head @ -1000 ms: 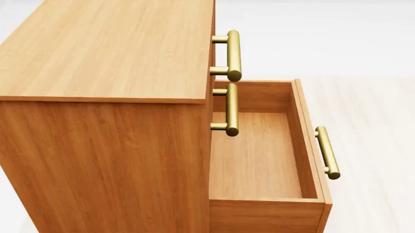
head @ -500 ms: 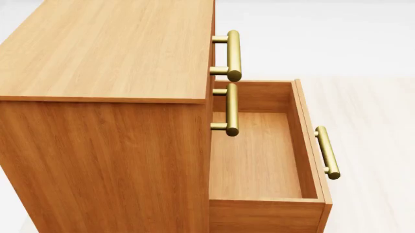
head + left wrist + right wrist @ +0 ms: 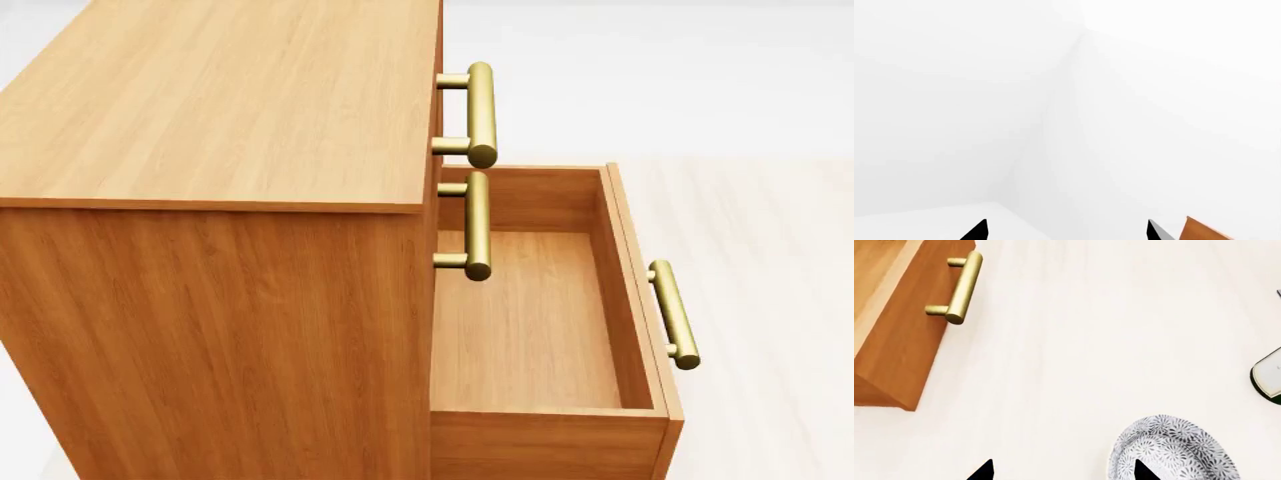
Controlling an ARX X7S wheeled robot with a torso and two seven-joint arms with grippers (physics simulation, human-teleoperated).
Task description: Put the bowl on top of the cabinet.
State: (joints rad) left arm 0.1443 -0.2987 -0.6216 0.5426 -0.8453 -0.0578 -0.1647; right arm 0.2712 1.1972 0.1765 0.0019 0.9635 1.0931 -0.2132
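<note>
The bowl (image 3: 1174, 452), white with a dense blue-grey leaf pattern, sits on the pale floor in the right wrist view. My right gripper (image 3: 1063, 472) is open, and one dark fingertip (image 3: 1142, 471) overlaps the bowl's edge while the other is over bare floor. Nothing is between the fingers. The orange-brown cabinet (image 3: 227, 110) fills the head view, its flat top bare and its lower drawer (image 3: 534, 320) pulled open and empty. My left gripper (image 3: 1066, 232) is open and holds nothing, facing white walls, with a corner of the cabinet (image 3: 1201, 231) beside it. Neither gripper appears in the head view.
Brass bar handles (image 3: 478, 115) stick out from the cabinet's drawer fronts, and one on the open drawer (image 3: 961, 287) shows in the right wrist view. A dark green and white object (image 3: 1267, 377) lies at the edge of that view. Pale floor surrounds the bowl.
</note>
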